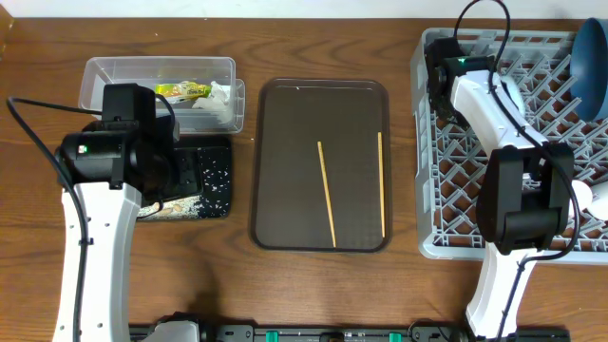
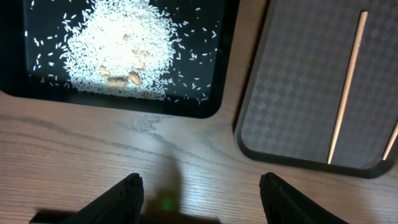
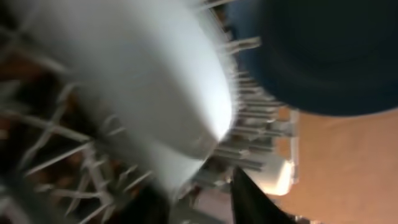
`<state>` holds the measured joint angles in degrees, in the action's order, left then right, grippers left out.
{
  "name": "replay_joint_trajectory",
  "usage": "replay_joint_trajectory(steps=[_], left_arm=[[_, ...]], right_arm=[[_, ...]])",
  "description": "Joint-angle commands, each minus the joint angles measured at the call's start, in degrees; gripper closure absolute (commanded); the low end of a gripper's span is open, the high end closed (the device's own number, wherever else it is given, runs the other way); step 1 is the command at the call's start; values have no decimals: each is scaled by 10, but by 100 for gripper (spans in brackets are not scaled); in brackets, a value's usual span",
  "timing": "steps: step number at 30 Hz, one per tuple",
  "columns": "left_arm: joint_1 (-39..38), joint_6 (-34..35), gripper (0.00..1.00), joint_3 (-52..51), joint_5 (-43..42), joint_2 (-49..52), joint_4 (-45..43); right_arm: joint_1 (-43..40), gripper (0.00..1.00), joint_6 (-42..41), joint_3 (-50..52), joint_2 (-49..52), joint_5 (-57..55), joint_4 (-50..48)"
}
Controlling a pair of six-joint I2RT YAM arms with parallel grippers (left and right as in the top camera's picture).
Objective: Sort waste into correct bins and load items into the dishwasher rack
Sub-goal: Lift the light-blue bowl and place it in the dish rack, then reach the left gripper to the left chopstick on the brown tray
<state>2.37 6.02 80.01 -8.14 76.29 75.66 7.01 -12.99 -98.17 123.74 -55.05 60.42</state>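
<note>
Two chopsticks [image 1: 327, 194], right of left claw [image 2: 205, 202]

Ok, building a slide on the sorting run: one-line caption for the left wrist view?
Open left hand over the table, rice heaped in the black tray, two chopsticks on the brown tray.

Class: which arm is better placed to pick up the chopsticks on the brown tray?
Left. Its claw is open, empty, hovering beside the tray with a chopstick in view; the right arm is away over the rack.
</note>
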Motion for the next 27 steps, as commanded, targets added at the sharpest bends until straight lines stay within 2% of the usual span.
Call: replay_joint_trajectory(steps=[1, 3, 5, 6, 8, 12, 15, 18, 27], left_arm=[[2, 3, 37, -1, 9, 1, 2], [2, 3, 37, -1, 9, 1, 2], [2, 3, 37, -1, 9, 1, 2], [2, 3, 32, -1, 9, 1, 2], [2, 3, 30, -1, 9, 1, 1], [2, 3, 29, -1, -19, 1, -6], [-5, 4, 29, -1, -55, 2, -23], [-26, 25, 29, -1, -58, 8, -49], [-128, 66, 29, -1, -57, 63, -138]], right_arm=[[2, 53, -3, 2, -43, 76, -1], [2, 48, -3, 1, -76, 100, -2], [2, 37, -2, 0, -109, 130, -2], [1, 30, -2, 0, -128, 153, -1], [0, 18, -2, 0, -165, 220, 6], [0, 6, 3, 0, -216, 393, 30], [0, 3, 30, 0, -228, 487, 64], [0, 1, 35, 1, -226, 534, 108], [-3, 1, 23, 1, -225, 544, 170]])
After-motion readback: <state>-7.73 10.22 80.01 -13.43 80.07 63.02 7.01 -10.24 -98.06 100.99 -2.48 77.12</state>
